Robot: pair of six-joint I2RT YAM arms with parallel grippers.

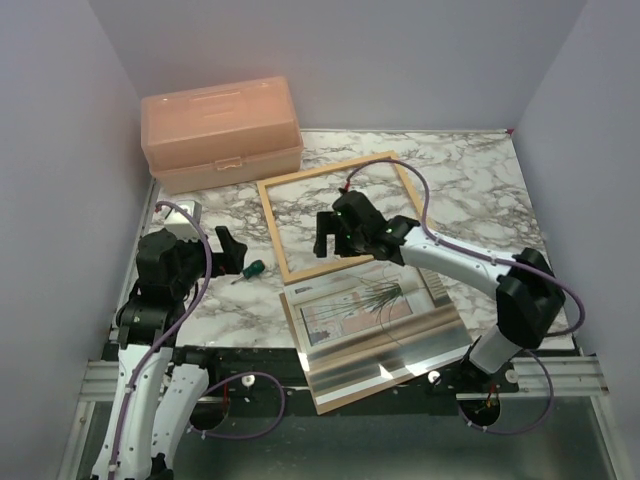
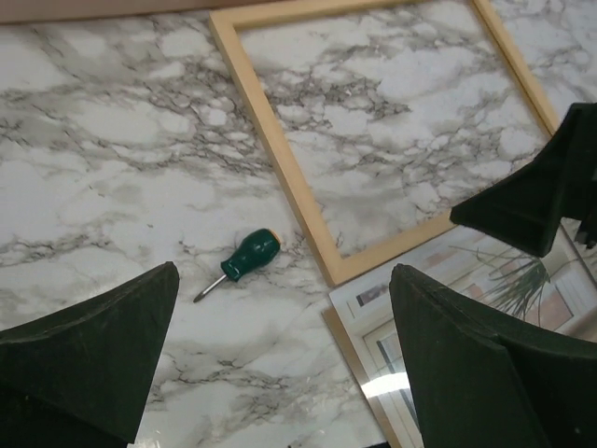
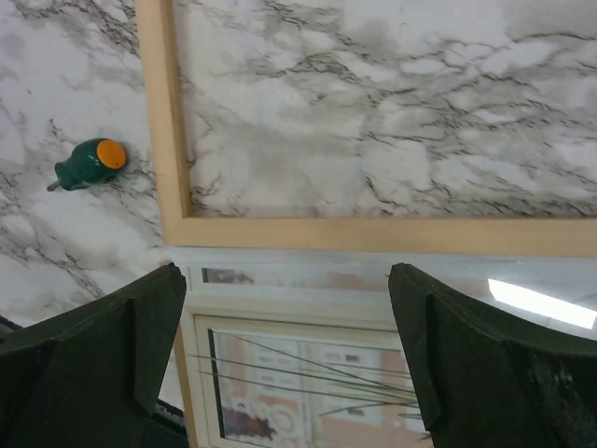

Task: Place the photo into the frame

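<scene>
Tool on your left arm (image 1: 232, 250) hangs spread wide and empty, left of the frame (image 1: 325, 170), with the green screwdriver (image 1: 250, 270) between them. Your right tool (image 1: 335, 232), jaws likewise apart and holding nothing, hovers over the frame's near bar. Just nearer than that bar, the photo (image 1: 365, 300) lies flat, seemingly under a clear glass sheet (image 1: 400, 345) and on a brown board (image 1: 340, 398). Expect it to be thin and rigid. Pinch an exposed edge or corner gently, since the glass looks slippery and breakable.

The light-wood rectangular frame (image 1: 272, 230) is laid on the marble table (image 1: 470, 190), with the plant photo print (image 1: 360, 305) just before it, the green-handled screwdriver (image 1: 250, 270) to its left, and the peach plastic toolbox (image 1: 220, 130) behind.
</scene>
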